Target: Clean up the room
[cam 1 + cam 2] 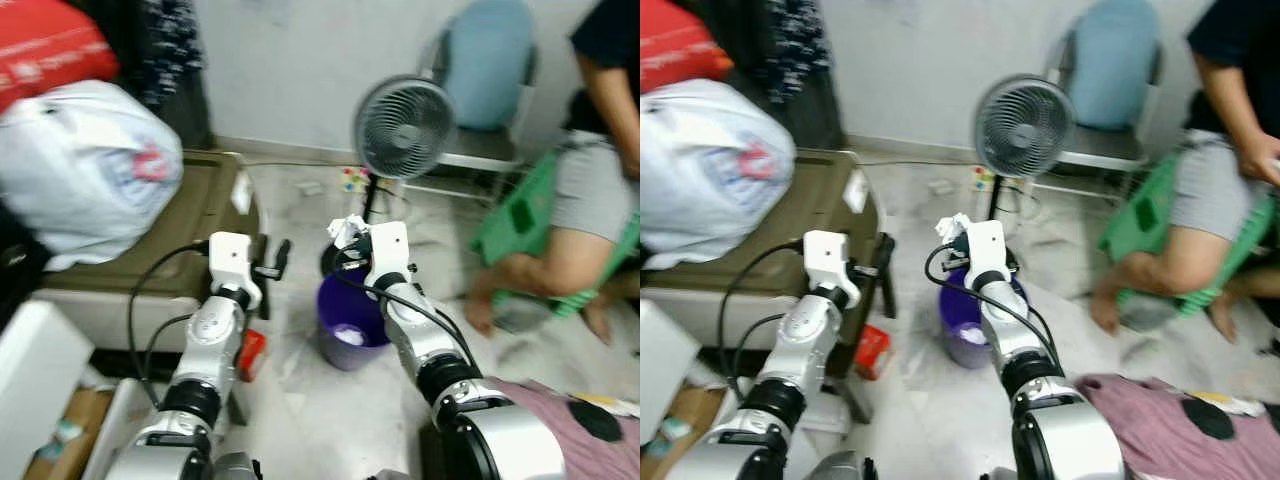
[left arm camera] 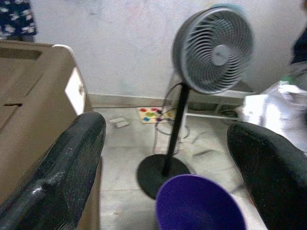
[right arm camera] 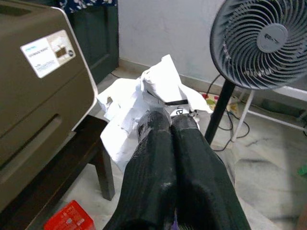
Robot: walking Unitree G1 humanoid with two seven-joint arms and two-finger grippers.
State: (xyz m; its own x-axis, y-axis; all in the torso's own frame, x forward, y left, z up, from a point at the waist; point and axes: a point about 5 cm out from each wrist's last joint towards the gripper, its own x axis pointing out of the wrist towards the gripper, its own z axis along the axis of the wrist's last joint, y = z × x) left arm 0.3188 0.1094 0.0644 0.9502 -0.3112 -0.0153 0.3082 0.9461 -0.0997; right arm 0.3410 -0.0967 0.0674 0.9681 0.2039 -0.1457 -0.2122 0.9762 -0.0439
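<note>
A purple bin (image 1: 352,325) stands on the floor between my two arms, with a little white litter inside. My right gripper (image 3: 169,120) is shut on a crumpled white paper (image 3: 153,91) and hovers just above the bin's far rim (image 1: 962,300). The paper (image 1: 345,232) sticks out past the fingertips. My left gripper (image 1: 275,265) is open with nothing between its fingers. It is held to the left of the bin (image 2: 199,203), beside the brown case.
A standing fan (image 1: 404,127) is right behind the bin. A brown case (image 1: 150,230) with a white plastic bag (image 1: 85,170) on it is at left. A person (image 1: 590,200) sits at right. A red box (image 1: 251,355) lies on the floor and a pink cloth (image 1: 570,410) lies on something raised.
</note>
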